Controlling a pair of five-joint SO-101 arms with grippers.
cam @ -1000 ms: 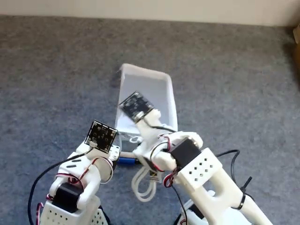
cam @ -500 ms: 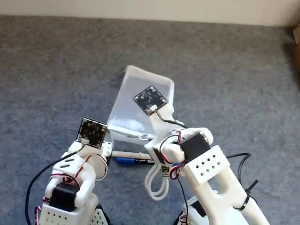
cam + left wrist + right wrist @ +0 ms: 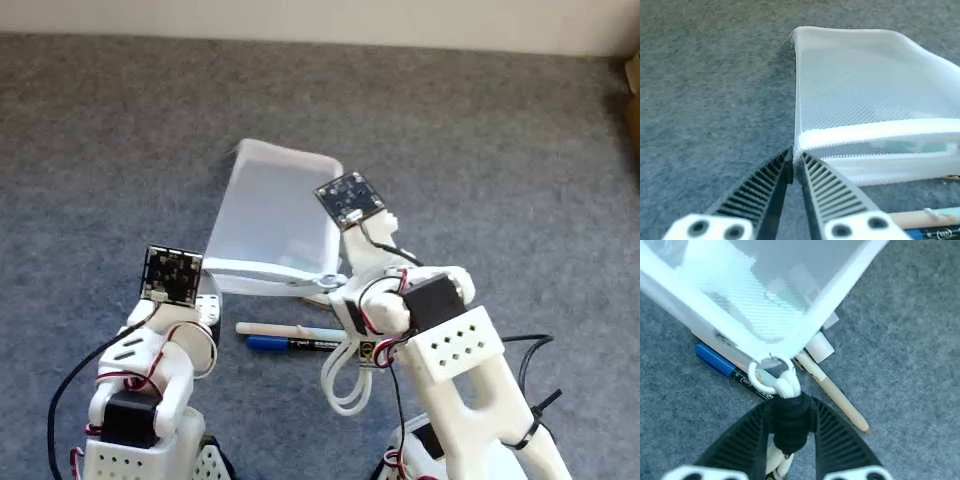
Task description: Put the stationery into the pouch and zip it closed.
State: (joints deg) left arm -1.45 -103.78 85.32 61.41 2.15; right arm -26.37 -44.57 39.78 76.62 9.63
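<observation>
The white mesh pouch [image 3: 272,215] lies flat on the carpet, its zipper edge [image 3: 270,272] toward the arms. My left gripper [image 3: 794,166] is shut on the pouch's [image 3: 865,90] near corner. My right gripper [image 3: 789,407] is shut on the white pull cord [image 3: 788,386] tied to the zipper ring [image 3: 765,376] at the opposite corner. A cream pen [image 3: 290,329] and a blue marker [image 3: 296,345] lie side by side on the carpet just in front of the pouch. Both also show in the right wrist view, the marker [image 3: 720,362] and the pen [image 3: 836,397] under the pouch [image 3: 755,295].
Grey carpet [image 3: 480,150] lies all around the pouch. The cord's long white loop [image 3: 345,385] hangs down beside the right arm. A pale wall strip [image 3: 300,18] runs along the far edge.
The pouch has slid left and turned, its zipper edge stretched between both grippers. The left arm moved left, the right gripper moved right, and more of the pen and marker came into sight.
</observation>
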